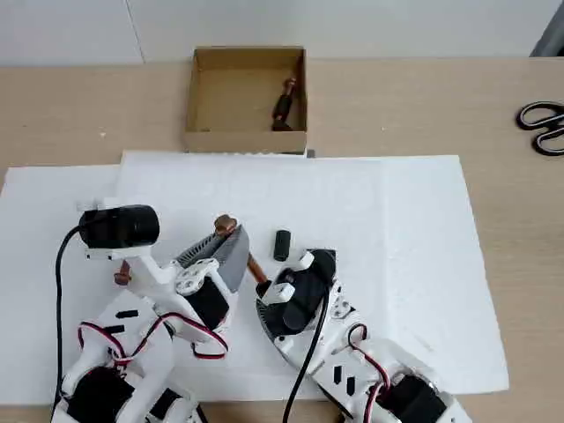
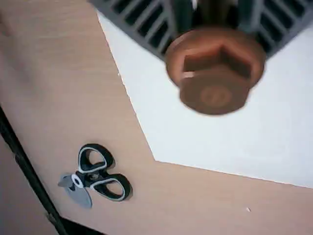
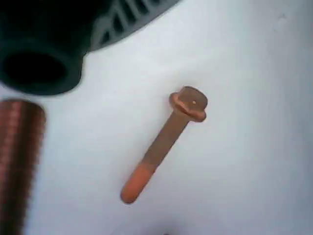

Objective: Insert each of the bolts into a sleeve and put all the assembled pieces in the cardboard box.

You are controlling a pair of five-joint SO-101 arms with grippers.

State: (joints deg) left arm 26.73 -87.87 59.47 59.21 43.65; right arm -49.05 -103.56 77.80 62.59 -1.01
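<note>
Tabletop (image 1: 423, 97): pale wood-grain laminate, smooth, low sheen.
White sheet (image 1: 397, 229) over it: matt, paper or foam, cannot tell which.
Open brown cardboard box (image 1: 245, 139), 12 o'clock: raw matt board.
Copper-coloured flanged hex bolt (image 2: 215, 68) between grey jaws: metal, dull satin; the shank is ridged with thread.
Loose copper-coloured bolt (image 3: 166, 142) on the sheet: same satin metal, brighter orange at the tip.
Jaws: grey slotted plastic, matt.
Hollow black sleeve (image 3: 39, 63) in the other jaws: matt, smooth.
Short black sleeve (image 1: 281, 244) lying at centre: matt, plastic or rubber.
Black-handled scissors (image 2: 78, 180), 3 o'clock: glossy handles, bare metal blades.
Arm shells (image 1: 141, 264): smooth white plastic.
</note>
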